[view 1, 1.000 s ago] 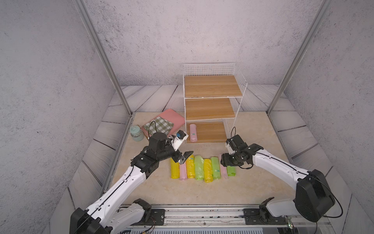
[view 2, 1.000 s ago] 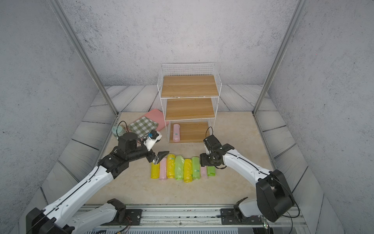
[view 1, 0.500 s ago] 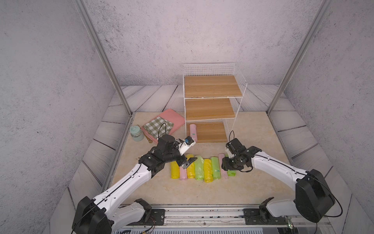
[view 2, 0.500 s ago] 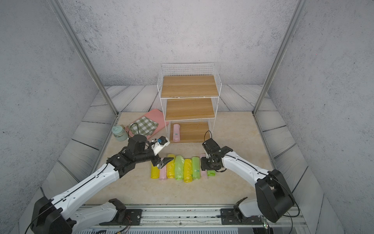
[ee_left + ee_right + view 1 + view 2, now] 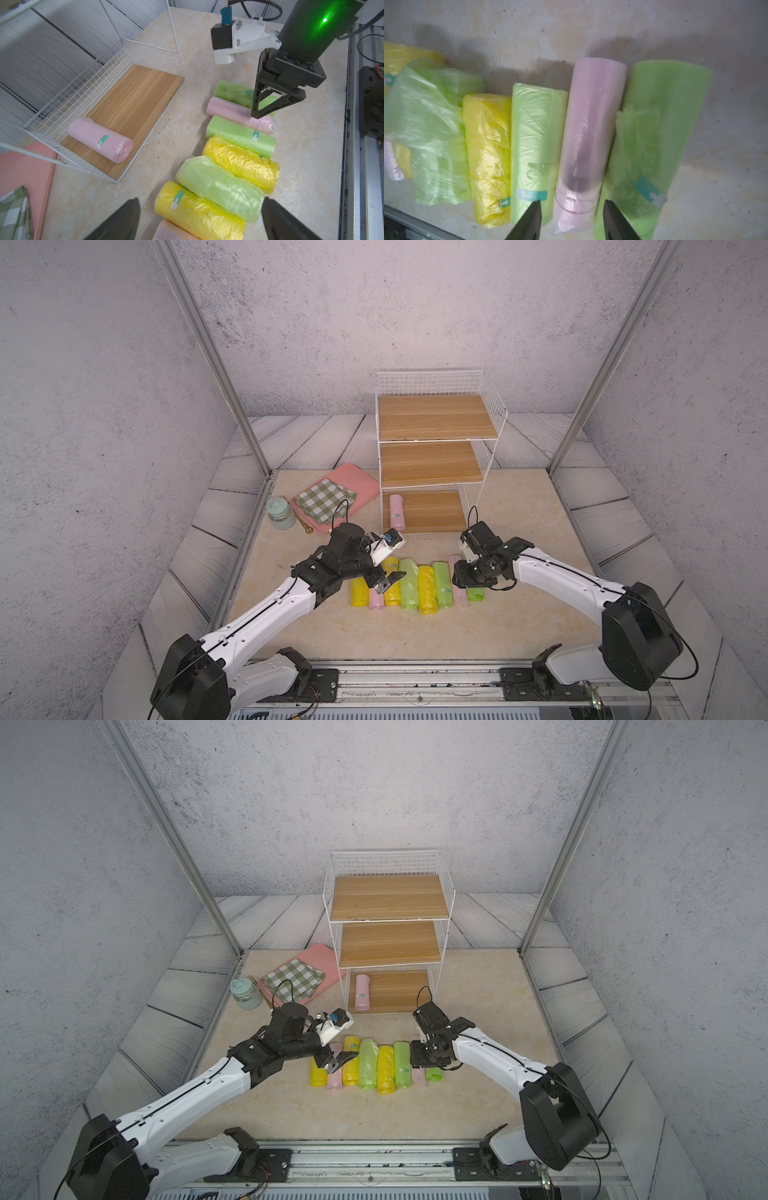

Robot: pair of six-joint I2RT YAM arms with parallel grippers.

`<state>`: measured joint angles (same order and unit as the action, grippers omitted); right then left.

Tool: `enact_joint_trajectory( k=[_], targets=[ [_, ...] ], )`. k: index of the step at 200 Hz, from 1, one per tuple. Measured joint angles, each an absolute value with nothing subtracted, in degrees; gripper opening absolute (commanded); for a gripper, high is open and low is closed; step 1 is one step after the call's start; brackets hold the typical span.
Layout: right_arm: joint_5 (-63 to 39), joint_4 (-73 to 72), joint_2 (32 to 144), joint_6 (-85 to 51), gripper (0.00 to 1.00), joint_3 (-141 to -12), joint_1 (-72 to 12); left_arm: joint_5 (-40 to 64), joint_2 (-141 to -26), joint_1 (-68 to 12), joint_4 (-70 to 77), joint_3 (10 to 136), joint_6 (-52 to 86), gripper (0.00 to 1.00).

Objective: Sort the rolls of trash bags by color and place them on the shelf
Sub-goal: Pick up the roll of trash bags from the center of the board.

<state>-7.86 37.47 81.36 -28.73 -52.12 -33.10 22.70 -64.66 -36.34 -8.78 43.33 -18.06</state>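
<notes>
Beige marbled tabletop point(image 5: 519, 614). At middle of back edge, three-tier wire shelf point(image 5: 432, 418), one pink roll point(image 5: 397, 512) lying on its bottom board. Toward back left corner, flat pink tray point(image 5: 357, 481), mint lidded jar point(image 5: 279, 514) just beside. Nearer front edge, row of eight rolls point(image 5: 419, 585), side by side, touching.
</notes>
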Motion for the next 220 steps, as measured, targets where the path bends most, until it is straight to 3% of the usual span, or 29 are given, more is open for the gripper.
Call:
enact_joint_trajectory(
  k=[112,176,200,220],
  targets=[
    [-6.7,41.0,90.1,-28.9,0.56,-56.8,-33.1,20.0,-66.6,-38.2,-7.4,42.8,-19.2,0.97],
    [-5.8,42.3,93.6,-28.9,0.51,-57.8,-33.1,19.3,-66.7,-38.4,-7.4,42.8,-19.5,0.97],
    [-5.9,42.2,93.6,-29.0,0.42,-57.8,-33.1,19.3,-66.9,-38.4,-7.4,42.8,-19.5,0.97],
    [-5.9,42.1,93.5,-29.2,0.42,-57.8,-33.1,19.3,-66.9,-38.4,-7.3,42.8,-19.5,0.97]
  ],
)
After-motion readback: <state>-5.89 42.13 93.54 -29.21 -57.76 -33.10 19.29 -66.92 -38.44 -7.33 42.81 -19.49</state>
